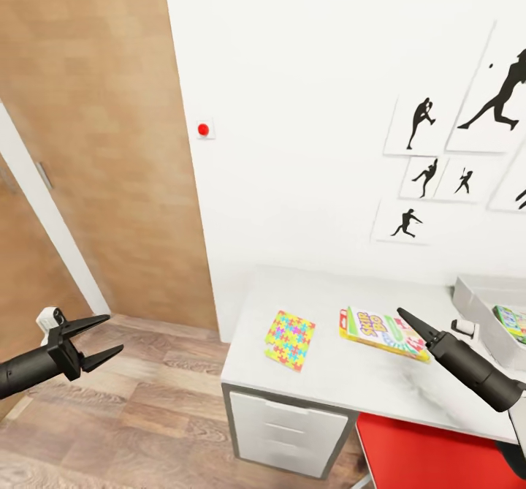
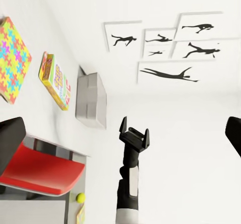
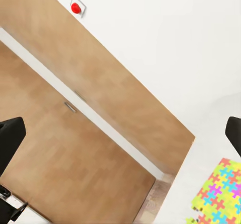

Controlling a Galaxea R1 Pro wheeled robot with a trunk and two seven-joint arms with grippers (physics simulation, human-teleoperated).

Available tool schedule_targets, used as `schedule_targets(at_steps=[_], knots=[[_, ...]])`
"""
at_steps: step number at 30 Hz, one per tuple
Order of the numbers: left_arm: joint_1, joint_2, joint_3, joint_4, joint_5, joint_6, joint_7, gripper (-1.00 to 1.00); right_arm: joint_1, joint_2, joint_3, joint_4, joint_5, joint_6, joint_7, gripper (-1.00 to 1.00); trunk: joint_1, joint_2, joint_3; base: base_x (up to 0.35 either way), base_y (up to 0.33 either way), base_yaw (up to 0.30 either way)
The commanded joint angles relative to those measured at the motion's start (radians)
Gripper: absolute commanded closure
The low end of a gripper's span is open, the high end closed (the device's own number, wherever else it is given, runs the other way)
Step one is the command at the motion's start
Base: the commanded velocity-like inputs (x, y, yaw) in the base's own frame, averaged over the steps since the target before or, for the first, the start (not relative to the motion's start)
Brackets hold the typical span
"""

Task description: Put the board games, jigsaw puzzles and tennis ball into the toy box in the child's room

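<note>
Your left pincer (image 1: pixel 98 339) hangs released over the floor, left of the bench (image 1: pixel 351 379); your right pincer (image 1: pixel 406 319) hovers over the game (image 1: pixel 383 332), and you cannot tell its state. The puzzle (image 1: pixel 290 339) lies left of the game, the box (image 1: pixel 478 310) far right.

The head camera looked down from above at the table (image 1: pixel 321 379) corner and picture wall. Both wrist cameras, rolled sideways and closer in, shared the jigsaw puzzle (image 1: pixel 289 339).
</note>
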Motion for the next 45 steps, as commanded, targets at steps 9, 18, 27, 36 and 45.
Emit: schedule_targets(at_steps=[9,18,27,36,45], knots=[[-0.002,-0.012,0.0,0.001,-0.005,0.001,-0.01,-1.0,-0.001,0.0,-0.001,0.0,-0.005,0.006,0.001,-1.0,0.001,-0.002,0.008,0.0,0.0,0.23],[-0.002,-0.015,0.0,0.001,-0.005,0.001,-0.01,-1.0,-0.001,0.0,0.0,-0.001,-0.005,0.006,0.001,-1.0,0.001,-0.002,0.018,0.0,0.0,0.229],[-0.002,-0.017,0.0,0.001,-0.005,0.001,-0.01,-1.0,-0.001,0.0,0.0,-0.001,-0.005,0.006,0.001,-1.0,0.001,-0.002,0.028,0.0,0.0,0.229],[-0.002,-0.017,-0.001,0.001,-0.005,0.001,-0.009,-1.0,-0.001,0.0,-0.001,-0.001,-0.005,0.006,0.001,-1.0,0.001,-0.002,0.038,-0.013,0.0,0.228],[-0.002,-0.018,-0.002,0.001,-0.005,0.001,-0.008,-1.0,-0.001,0.0,0.001,0.0,-0.005,0.006,0.0,-1.0,0.001,-0.002,0.048,-0.117,0.0,0.228]])
